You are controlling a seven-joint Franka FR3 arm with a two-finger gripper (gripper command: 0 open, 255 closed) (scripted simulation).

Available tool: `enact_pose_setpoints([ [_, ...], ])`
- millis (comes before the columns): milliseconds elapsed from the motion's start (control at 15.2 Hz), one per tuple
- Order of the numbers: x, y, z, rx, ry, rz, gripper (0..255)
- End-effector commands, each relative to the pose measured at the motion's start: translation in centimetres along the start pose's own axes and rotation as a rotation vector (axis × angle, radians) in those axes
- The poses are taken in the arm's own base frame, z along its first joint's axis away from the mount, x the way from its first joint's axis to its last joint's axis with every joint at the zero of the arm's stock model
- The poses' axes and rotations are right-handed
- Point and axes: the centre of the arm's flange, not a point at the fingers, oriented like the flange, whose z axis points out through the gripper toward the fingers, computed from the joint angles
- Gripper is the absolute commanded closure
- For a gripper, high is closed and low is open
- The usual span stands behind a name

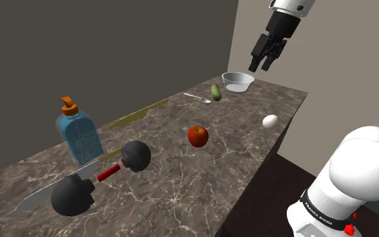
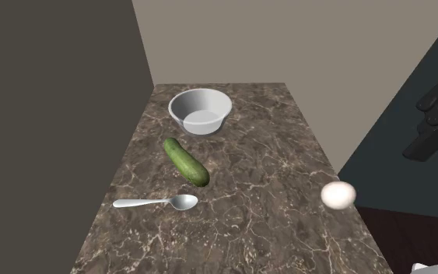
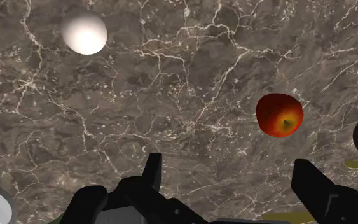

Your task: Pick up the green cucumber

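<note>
Cucumber (image 2: 186,161) well apart from spread gripper (image 1: 262,68)

white robot arm (image 1: 359,165) reaching up and away, its black gripper (image 1: 262,65) hanging high, tilted downward, two fingers (image 3: 320,188) spread well apart.

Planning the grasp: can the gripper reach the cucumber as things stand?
Probably yes. The gripper hangs open above the table, and the cucumber lies flat with nothing on it, apart from the bowl and spoon either side.
</note>
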Motion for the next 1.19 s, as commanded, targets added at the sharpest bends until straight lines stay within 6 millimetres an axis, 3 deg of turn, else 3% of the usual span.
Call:
enact_pose_setpoints([
  [0,0.0,0.0,0.0,0.000,0.000,0.000,0],
  [528,9.0,2.3,5.7,-0.070,-0.045,0.149,0],
  [1122,18.3,7.0,12.2,-0.149,-0.096,0.317,0],
])
